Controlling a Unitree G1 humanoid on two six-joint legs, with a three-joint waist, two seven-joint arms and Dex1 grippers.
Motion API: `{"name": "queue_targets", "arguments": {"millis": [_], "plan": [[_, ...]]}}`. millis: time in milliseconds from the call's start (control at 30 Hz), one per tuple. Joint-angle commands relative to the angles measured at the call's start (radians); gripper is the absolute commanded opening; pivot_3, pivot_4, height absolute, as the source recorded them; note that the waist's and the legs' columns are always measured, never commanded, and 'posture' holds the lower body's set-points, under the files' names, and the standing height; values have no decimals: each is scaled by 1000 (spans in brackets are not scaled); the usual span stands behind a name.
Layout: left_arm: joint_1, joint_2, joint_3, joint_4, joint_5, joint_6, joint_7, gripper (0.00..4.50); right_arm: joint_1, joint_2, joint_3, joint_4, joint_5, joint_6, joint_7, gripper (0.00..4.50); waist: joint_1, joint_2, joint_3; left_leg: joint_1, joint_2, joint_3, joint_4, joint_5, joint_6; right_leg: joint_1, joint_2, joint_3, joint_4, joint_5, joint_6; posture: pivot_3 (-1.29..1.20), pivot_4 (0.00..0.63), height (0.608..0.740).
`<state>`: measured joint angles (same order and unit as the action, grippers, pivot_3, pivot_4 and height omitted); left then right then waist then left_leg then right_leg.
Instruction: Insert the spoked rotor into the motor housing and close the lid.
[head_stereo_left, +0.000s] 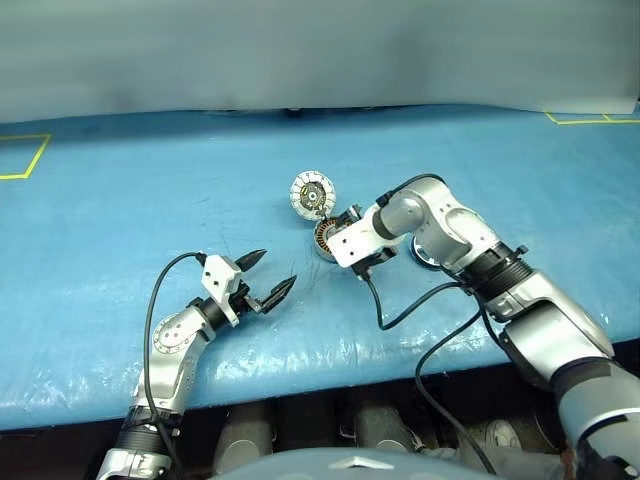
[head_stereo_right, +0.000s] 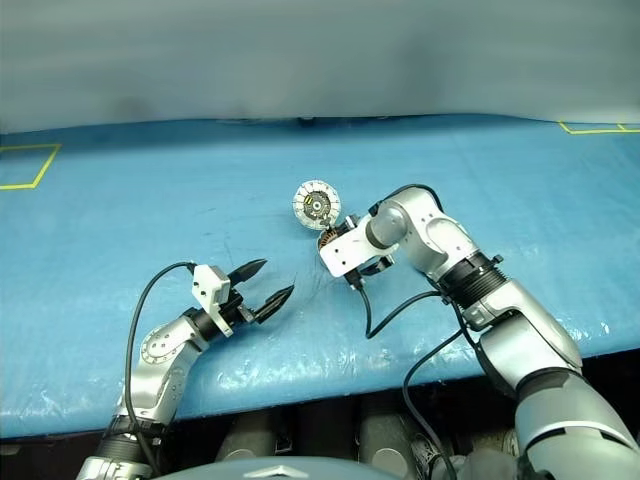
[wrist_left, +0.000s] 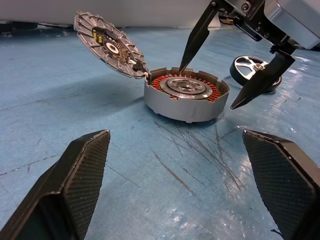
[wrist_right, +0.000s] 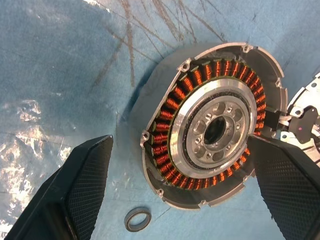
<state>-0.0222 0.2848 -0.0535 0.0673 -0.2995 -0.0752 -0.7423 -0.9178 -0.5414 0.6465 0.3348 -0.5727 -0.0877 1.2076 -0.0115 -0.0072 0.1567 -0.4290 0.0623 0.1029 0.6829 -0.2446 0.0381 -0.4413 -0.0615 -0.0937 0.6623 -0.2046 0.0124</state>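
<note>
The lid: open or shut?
Open: the lid stands tilted up from the motor housing, baring copper windings.

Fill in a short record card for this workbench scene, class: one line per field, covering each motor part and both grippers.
motor housing: on the blue table, copper windings showing
lid: hinged open, tilted up
spoked rotor: on the table beyond the housing, not inserted
small black ring: beside the housing
right gripper: open, over the housing
left gripper: open, empty, apart from the housing

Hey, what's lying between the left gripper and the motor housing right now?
Nothing but bare, scratched blue table cover. In the left wrist view, the stretch from the left gripper to the motor housing holds no object.
</note>
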Motion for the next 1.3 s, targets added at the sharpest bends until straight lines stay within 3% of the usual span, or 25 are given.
{"name": "queue_targets", "arguments": {"millis": [33,300,400,467,533,633,700,1067,1300], "plan": [[9,3,3,-41,2,-9,4,4500,3,3,-3,16,3,-12,12,4455,0,0,0,0,0,0,0,0,0,0,0,0,0,0,0,0,150,740],[15,2,7,-46,6,-10,11,4500,23,0,5,65,14,-20,44,4455,0,0,0,1,0,0,0,0,0,1,0,0,0,0,0,0,150,740],[9,3,7,-42,9,-11,12,4500,29,6,3,101,21,-16,41,3891,0,0,0,1,0,-1,0,0,0,2,0,0,0,0,0,0,150,740],[4,3,6,-39,10,-11,13,4500,34,9,0,128,19,-20,19,3257,1,0,-1,3,0,0,0,0,0,3,0,0,0,0,0,0,150,740],[1,3,6,-38,11,-11,13,4500,41,8,-4,145,25,-25,15,3257,4,0,-1,4,0,-1,1,0,0,5,0,-1,0,0,0,0,150,740],[1,4,6,-37,13,-13,12,4500,57,2,-18,135,36,-23,6,2727,5,0,-1,7,1,-2,0,0,1,9,-1,-1,-1,0,0,0,150,740],[4,5,7,-38,13,-15,12,4500,84,5,-49,97,60,12,-1,2096,5,0,-1,10,1,-2,0,-1,1,12,-2,-1,-2,-1,0,0,150,740],[56,34,54,-52,7,-20,33,4500,366,119,-230,-377,203,440,-62,2064,-4,0,-1,12,6,-1,-1,-3,-1,11,0,-2,-1,-2,-3,0,150,740],[85,68,97,-71,1,-9,42,4500,491,195,-175,-643,225,663,-102,2064,-6,0,-1,12,8,-2,-2,-3,-3,10,1,-3,1,-4,-6,0,150,740]]}}
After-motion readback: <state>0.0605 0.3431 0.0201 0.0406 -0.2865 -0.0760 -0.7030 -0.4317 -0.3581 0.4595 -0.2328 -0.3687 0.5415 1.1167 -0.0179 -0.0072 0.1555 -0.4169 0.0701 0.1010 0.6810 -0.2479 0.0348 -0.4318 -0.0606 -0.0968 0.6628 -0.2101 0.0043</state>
